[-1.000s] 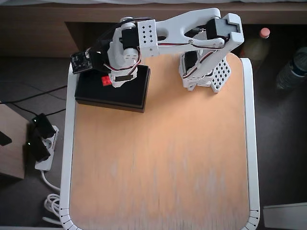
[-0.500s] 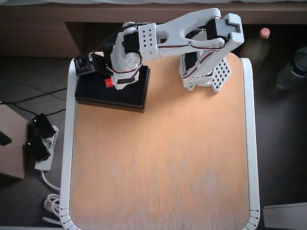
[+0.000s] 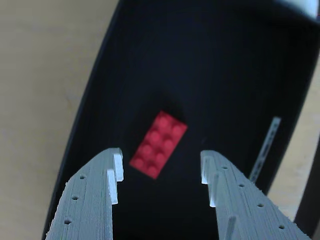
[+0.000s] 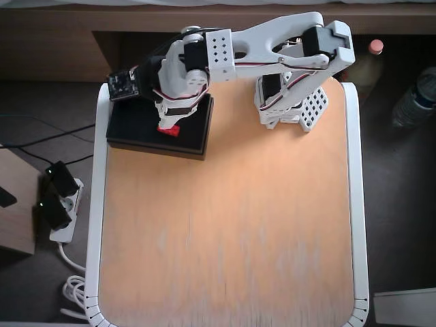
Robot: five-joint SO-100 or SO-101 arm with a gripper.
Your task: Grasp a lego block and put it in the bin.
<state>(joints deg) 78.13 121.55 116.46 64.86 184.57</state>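
In the wrist view the hand (image 3: 161, 177) has its fingers spread apart, gripping nothing. The red lego block (image 3: 159, 144) lies on the floor of the black bin (image 3: 225, 75), at the worktop's (image 4: 231, 231) far left corner.

The surface (image 4: 231, 238) is bare wood across its whole middle and lower area in the overhead view, giving unobstructed passage there. Obstacles cluster along the top edge: the bin (image 4: 136, 133) occupies the upper left corner, and the arm base (image 4: 289, 102) stands at upper right, with a gap of bare surface between them. In the wrist view, the jaws stand apart above the bin floor, and the lego block (image 3: 159, 145) lies there, touching neither finger.
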